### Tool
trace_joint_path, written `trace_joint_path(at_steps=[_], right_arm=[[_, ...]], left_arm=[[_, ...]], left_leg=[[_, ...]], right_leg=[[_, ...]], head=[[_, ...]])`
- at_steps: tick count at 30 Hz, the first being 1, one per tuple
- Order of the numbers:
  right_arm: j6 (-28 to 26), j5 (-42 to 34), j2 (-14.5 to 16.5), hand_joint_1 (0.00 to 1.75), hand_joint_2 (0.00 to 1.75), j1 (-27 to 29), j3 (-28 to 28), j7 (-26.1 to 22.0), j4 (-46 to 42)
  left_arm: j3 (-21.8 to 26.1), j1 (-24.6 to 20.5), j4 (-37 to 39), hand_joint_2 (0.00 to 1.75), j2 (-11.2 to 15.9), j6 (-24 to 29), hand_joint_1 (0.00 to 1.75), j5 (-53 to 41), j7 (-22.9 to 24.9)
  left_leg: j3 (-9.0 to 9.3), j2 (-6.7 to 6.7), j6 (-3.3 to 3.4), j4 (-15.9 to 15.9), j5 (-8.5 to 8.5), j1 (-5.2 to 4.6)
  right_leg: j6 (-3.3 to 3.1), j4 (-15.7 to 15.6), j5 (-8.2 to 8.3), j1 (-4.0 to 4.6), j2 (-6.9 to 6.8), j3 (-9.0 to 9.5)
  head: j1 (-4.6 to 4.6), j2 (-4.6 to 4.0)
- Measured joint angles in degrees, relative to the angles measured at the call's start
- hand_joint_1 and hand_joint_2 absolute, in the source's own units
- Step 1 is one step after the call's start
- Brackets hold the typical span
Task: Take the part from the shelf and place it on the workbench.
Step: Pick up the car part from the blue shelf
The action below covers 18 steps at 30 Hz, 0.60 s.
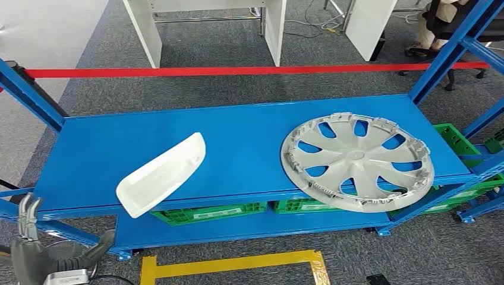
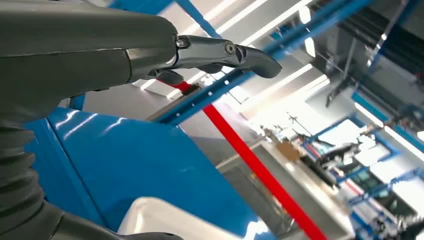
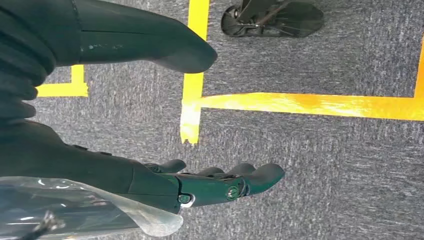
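Observation:
A white elongated plastic part lies on the blue shelf board at its front left, one end jutting over the edge; its pale edge appears in the left wrist view. A silver wheel cover lies on the shelf's right side, overhanging the front edge. My left hand is raised at the lower left, below and in front of the shelf, fingers apart and holding nothing. In the right wrist view my right hand hangs over the carpet, fingers loosely extended, with nothing in it.
Green crates sit on the lower shelf level. Blue uprights flank the shelf at both ends. Red tape runs across behind it, with white table legs beyond. Yellow floor tape marks the carpet in front.

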Motion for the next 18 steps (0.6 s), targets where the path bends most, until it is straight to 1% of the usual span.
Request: trace_joint_path(at_steps=[2,9,14,18], right_arm=[[0.1,0.2,-0.1,0.0,1.75,-0.1,0.2,0.0,0.0],[0.8,1.4,-0.6,0.0,1.75,-0.8,1.5,0.6,0.0],[1.3,2.3,-0.8,0.0,1.75,-1.3,2.4,1.0,0.0],[1.7,3.1,-1.0,0.0,1.75,-1.8,3.0,1.8,0.0]], left_arm=[[-1.0,0.0,0.0,1.75,1.1,0.1,0.0,-1.3,1.3],[-7.5,-0.3,0.0,1.75,8.2,-0.3,0.0,-9.2,10.7],[-11.7,-2.0,0.3,1.75,12.4,-3.7,0.0,-13.0,18.0],[-14.9,-4.0,1.0,1.75,14.8,-7.5,0.0,-14.5,23.3]], left_leg=[[0.0,0.0,0.0,0.0,0.0,0.0],[0.0,0.0,0.0,0.0,0.0,0.0],[0.0,0.0,0.0,0.0,0.0,0.0],[0.0,0.0,-0.01,0.0,0.01,0.0]], right_leg=[[0.0,0.0,0.0,0.0,0.0,0.0],[0.0,0.0,0.0,0.0,0.0,-0.01],[0.0,0.0,0.0,0.0,0.0,-0.01],[0.0,0.0,0.0,0.0,0.0,0.0]], head=[[-0.01,0.0],[-0.01,0.0],[-0.01,0.0],[0.0,0.0]])
